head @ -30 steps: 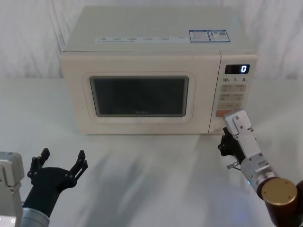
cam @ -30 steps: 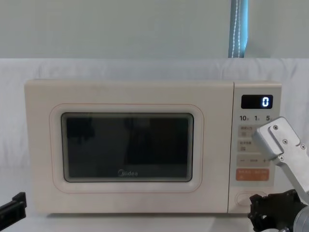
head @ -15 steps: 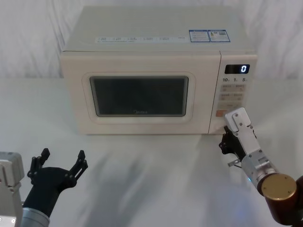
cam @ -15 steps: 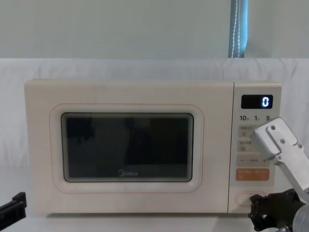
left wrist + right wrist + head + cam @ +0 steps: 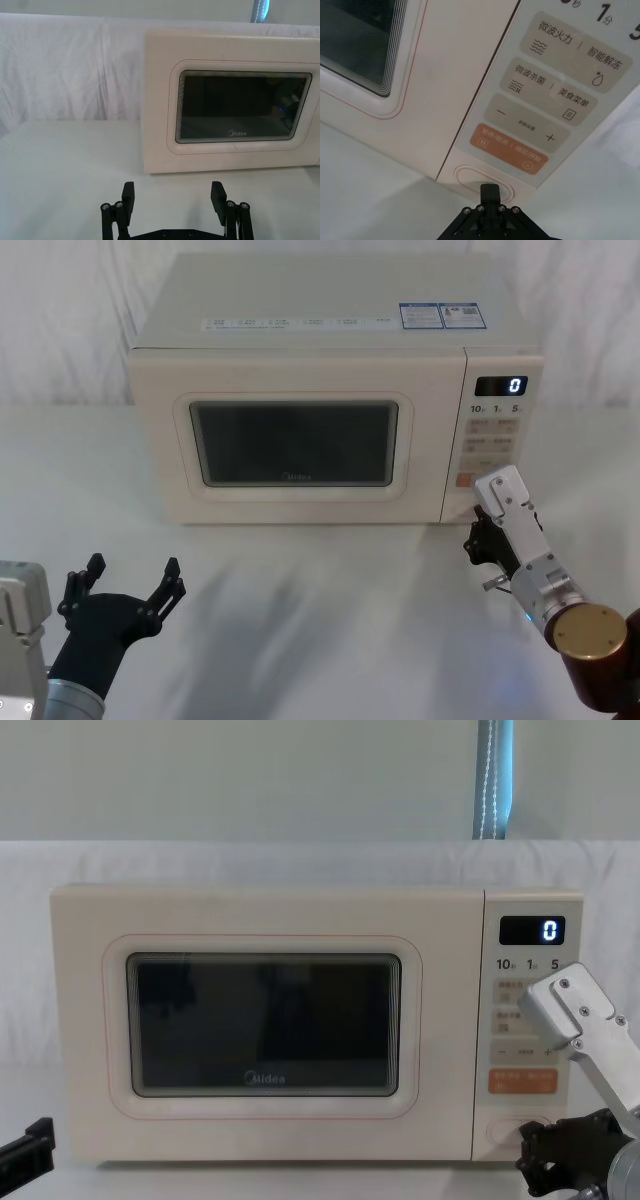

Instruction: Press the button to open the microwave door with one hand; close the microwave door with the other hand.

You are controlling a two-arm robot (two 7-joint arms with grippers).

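Right gripper (image 5: pixel 490 190) fingers together, tip at button (image 5: pixel 481 181) on panel's bottom edge, contact unclear; microwave door (image 5: pixel 300 440) flush with body, not popped; left gripper (image 5: pixel 125 587) fingers spread wide, parked low on table's left, well apart from microwave.

Left tool (image 5: pixel 122 592) black with ribbed finger links and small silver screws, right tool (image 5: pixel 490 194) black, silver-grey boxy wrist link, copper-brown round joint cap

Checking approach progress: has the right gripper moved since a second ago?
Yes, slightly. In the chest view the right gripper has crept toward the microwave's control panel, now overlapping more of the button. The microwave door is shut.
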